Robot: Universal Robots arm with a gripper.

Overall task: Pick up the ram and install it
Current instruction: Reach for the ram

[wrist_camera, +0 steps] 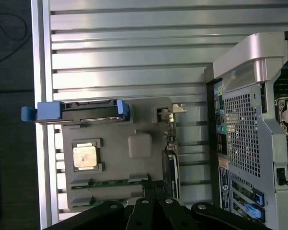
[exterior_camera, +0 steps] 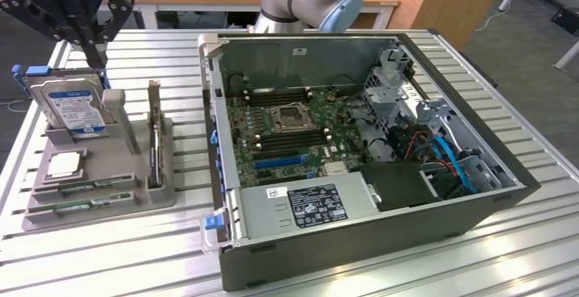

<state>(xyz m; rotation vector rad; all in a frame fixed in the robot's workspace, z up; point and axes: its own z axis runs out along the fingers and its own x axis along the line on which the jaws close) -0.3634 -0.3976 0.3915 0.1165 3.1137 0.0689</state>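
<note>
Fingers: the gripper (exterior_camera: 94, 61) hangs with its fingers closed into one narrow point and nothing between them. In the exterior view it is above the far end of the grey holder (exterior_camera: 135, 175), just over the hard drive (exterior_camera: 70, 107). In the wrist view the fingers (wrist_camera: 152, 191) also sit pressed together.
Ram: the ram (exterior_camera: 83, 187) is a narrow green stick in a slot at the near end of the holder, at about 7 o'clock from the holder's middle in the exterior view. A second stick like it lies just beside it, nearer the edge. The ram (wrist_camera: 110, 182) is well apart from the fingers and untouched.
Neighbours: the processor chip (exterior_camera: 64, 165) is at 12 o'clock of the ram and near it. The expansion card (exterior_camera: 156, 134) stands upright at about 2 o'clock.
Case: the open computer case (exterior_camera: 299, 256) lies on the table (exterior_camera: 506, 256) at 3 o'clock of the holder. Black memory slots (exterior_camera: 276, 97) flank the processor socket.
Weight: probably very light.
Stiffness: likely a thin, rigid board that would crack or flex if twisted or levered.
Surface: the flat faces carry chips and a label, so there is little bare board to press on. The contact edge should stay untouched.
Where to hold: probably across the two flat faces at mid-length, high on the free long edge, which would keep it level.
Fragility: high. Squeeze only lightly, square to the board.
Progress: pick-up not yet begun.
</note>
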